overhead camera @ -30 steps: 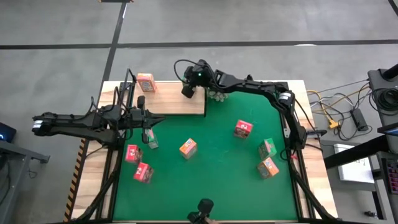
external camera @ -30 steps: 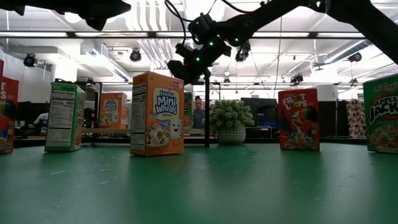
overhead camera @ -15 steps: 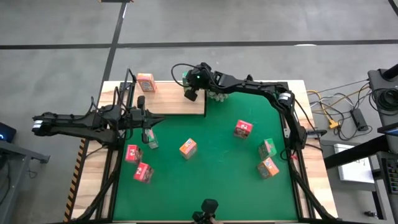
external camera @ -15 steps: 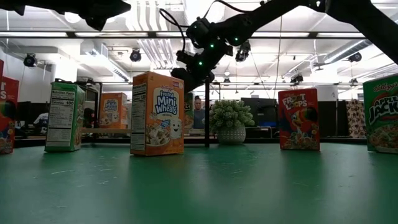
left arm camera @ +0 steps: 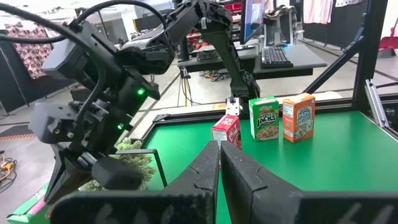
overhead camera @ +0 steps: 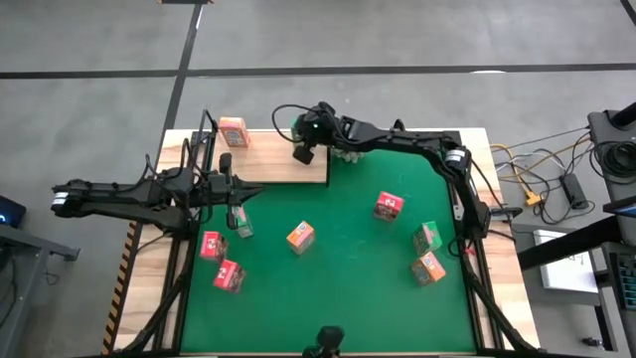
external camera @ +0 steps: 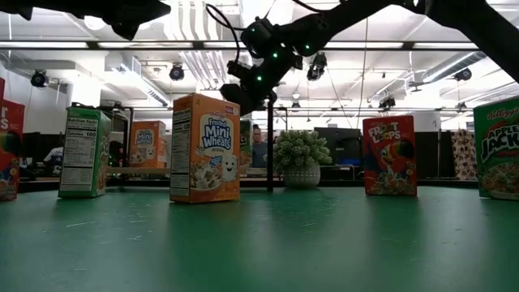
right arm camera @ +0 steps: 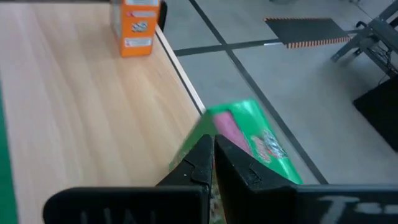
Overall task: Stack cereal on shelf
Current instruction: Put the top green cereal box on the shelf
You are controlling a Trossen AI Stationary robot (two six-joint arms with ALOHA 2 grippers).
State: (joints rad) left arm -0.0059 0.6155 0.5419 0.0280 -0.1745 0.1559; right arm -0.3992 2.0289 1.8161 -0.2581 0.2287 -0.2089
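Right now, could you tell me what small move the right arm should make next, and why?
Probably nudge the green box inward over the shelf. It sits at the board's far edge, partly past it, near the orange box; left here, it might tip off.

My workplace: a robotics lab in an open industrial hall.

My table (overhead camera: pixel 164 288) stands on a bare concrete floor (overhead camera: pixel 397 40); beyond it I see exposed ceiling ducts (external camera: pixel 195 61), track lights (external camera: pixel 175 73), desks with monitors (left arm camera: pixel 254 15) and loose cables (overhead camera: pixel 542 184).
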